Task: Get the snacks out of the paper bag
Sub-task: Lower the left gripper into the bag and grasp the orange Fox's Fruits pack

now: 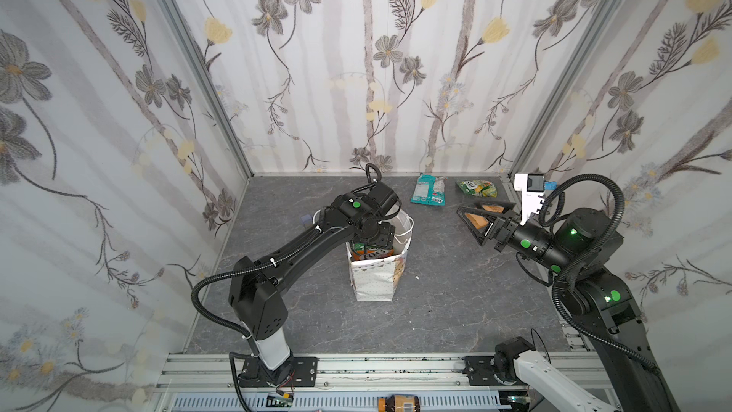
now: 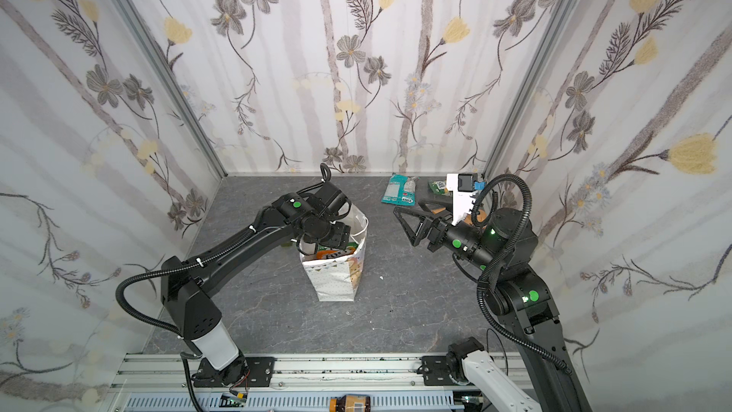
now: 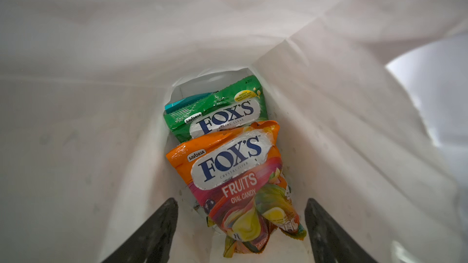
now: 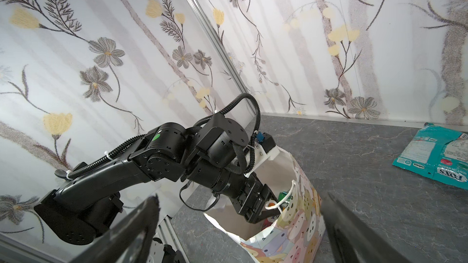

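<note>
Left gripper (image 3: pixel 240 199) sits down inside the paper bag (image 1: pixel 374 279). Its fingers are apart and clamped on nothing, and the tips hang just above an orange packet (image 3: pixel 228 173) (no contact shows in the left wrist view). Right gripper (image 1: pixel 473 220) hangs over the right half of the desk (image 1: pixel 435 311), jaws spread wide with nothing between them.

Desk: grey, marbled.

Bag: upright near the desk's middle, mouth open, plain white inside; the side facing the right arm carries a cartoon print.

Tan-orange pouch (image 1: pixel 475 219): flat on the desk under the right gripper, toward the far right, partly hidden by the fingers.

Teal packet (image 1: pixel 428 190): flat at the far edge, right of the middle.

Yellow-green packet (image 1: pixel 476 188): beside the teal one but apart from it, nearer the far right corner.

In the bag, the orange packet lies uppermost and overlaps a green packet (image 3: pixel 217 112). Only an edge of a second teal packet (image 3: pixel 187 99) shows past the green one.
</note>
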